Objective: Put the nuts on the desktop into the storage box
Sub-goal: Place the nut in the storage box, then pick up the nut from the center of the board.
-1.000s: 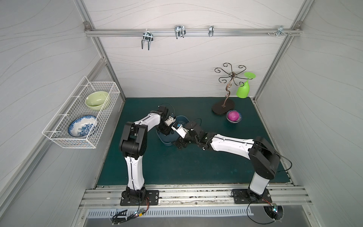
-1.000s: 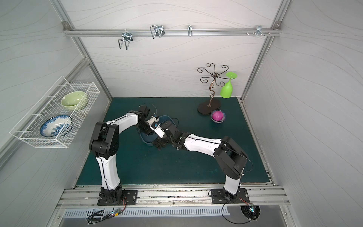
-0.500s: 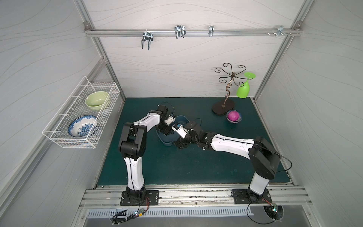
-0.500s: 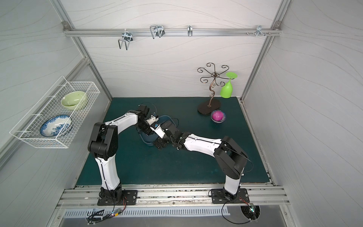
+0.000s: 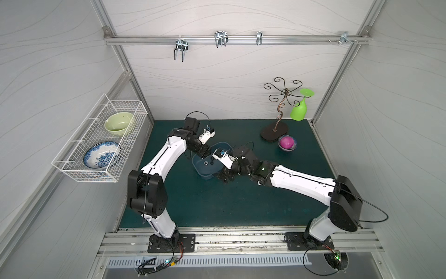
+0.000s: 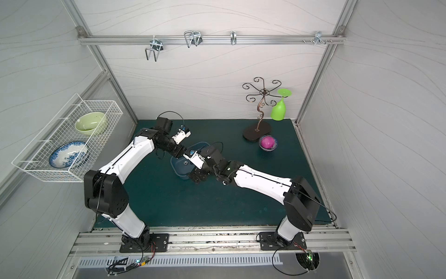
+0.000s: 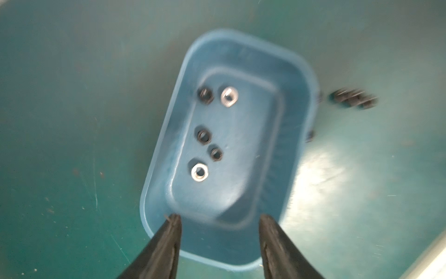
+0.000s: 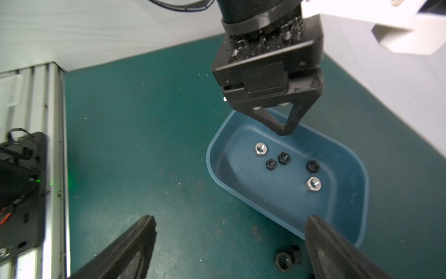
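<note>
The left pincer [image 7: 219, 217], apart and empty, is hanging over the shallow blue plastic storage box [image 7: 287, 145], five tiny six-sided metal nuts [image 7: 204, 136] lying under it. The right pincer [image 8: 230, 218] is gaping wide, likely to grab black nuts [image 8: 287, 259] beside it.

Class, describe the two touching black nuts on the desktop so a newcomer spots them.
On the teal desktop, find the blue storage box. Just outside its long rim, by the right gripper, lie two black nuts touching each other. Unlike the five nuts nearby, they rest on the desktop, not inside the box.
</note>
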Robot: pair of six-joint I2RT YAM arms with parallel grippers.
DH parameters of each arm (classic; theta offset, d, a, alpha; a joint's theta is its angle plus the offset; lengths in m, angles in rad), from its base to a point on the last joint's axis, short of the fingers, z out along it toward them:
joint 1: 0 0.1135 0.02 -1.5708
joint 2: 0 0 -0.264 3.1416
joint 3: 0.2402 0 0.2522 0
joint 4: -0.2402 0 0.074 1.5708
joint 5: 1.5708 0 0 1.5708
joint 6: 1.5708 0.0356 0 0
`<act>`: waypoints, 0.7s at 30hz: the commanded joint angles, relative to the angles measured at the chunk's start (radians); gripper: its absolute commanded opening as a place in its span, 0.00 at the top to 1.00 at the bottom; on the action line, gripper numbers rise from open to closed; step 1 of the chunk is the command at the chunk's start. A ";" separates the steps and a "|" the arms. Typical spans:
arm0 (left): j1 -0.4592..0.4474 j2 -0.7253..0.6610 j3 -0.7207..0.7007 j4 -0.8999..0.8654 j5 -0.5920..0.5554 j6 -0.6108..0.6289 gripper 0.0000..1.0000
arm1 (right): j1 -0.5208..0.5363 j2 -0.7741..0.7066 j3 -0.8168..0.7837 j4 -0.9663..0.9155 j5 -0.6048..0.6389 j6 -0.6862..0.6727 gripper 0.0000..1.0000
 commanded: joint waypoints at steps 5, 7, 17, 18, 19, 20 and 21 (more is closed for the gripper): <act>0.004 -0.082 0.102 -0.107 0.161 -0.040 0.34 | 0.008 -0.166 -0.007 -0.143 0.027 -0.050 0.01; 0.004 -0.105 0.112 -0.122 0.184 -0.054 0.29 | 0.008 -0.205 -0.022 -0.188 0.033 -0.031 0.01; -0.001 -0.205 -0.043 -0.066 0.380 -0.092 0.09 | -0.030 -0.345 -0.066 -0.443 0.190 0.374 0.01; -0.006 -0.211 -0.065 -0.061 0.409 -0.085 0.02 | -0.046 -0.349 -0.066 -0.474 0.187 0.400 0.01; -0.018 -0.212 -0.076 -0.067 0.434 -0.068 0.02 | -0.060 -0.348 -0.066 -0.504 0.188 0.422 0.01; -0.031 -0.213 -0.085 -0.081 0.446 -0.047 0.02 | -0.074 -0.347 -0.066 -0.528 0.193 0.443 0.01; -0.053 -0.211 -0.090 -0.102 0.447 -0.016 0.02 | -0.089 -0.341 -0.066 -0.551 0.186 0.466 0.01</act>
